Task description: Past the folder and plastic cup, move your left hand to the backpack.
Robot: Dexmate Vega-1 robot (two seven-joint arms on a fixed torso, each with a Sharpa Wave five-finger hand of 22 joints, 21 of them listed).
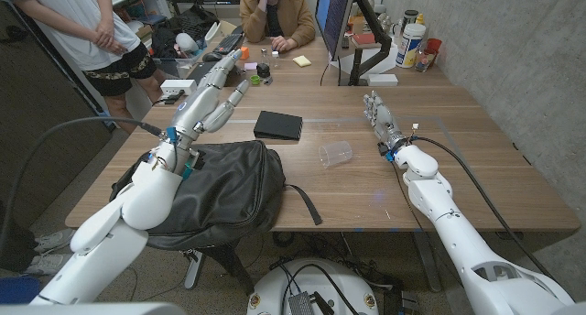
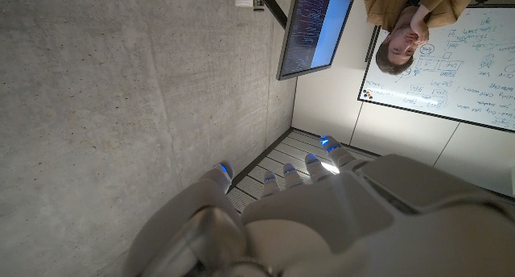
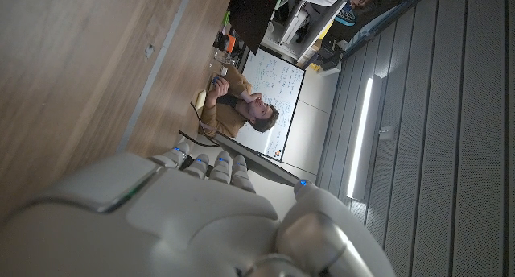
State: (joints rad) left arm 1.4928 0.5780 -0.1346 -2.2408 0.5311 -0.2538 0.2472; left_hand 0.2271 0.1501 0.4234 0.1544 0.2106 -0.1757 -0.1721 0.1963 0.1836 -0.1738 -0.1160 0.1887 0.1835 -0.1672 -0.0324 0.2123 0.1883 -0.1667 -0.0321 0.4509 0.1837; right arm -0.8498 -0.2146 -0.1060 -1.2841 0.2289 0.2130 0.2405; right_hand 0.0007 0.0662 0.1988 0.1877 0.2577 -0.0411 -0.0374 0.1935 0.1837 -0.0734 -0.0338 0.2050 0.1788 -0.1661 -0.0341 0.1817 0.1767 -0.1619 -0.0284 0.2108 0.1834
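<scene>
A black backpack (image 1: pixel 220 189) lies on the table's near left part, a strap trailing toward the middle. My left hand (image 1: pixel 215 86) is raised in the air beyond the backpack, its fingers stretched out and apart, holding nothing; the left forearm crosses above the bag's left side. The left hand (image 2: pixel 322 204) also appears in the left wrist view against a concrete wall. A black folder (image 1: pixel 278 125) lies flat at the table's middle. A clear plastic cup (image 1: pixel 336 153) lies on its side to the folder's right. My right hand (image 1: pixel 380 118) is held above the table at the right, fingers extended, holding nothing.
A monitor (image 1: pixel 335 17) on an arm stands at the far side, with bottles and cups (image 1: pixel 417 40) at the far right. Small items and a keyboard lie at the far left. One person sits behind the table (image 1: pixel 476 159); another stands at the far left.
</scene>
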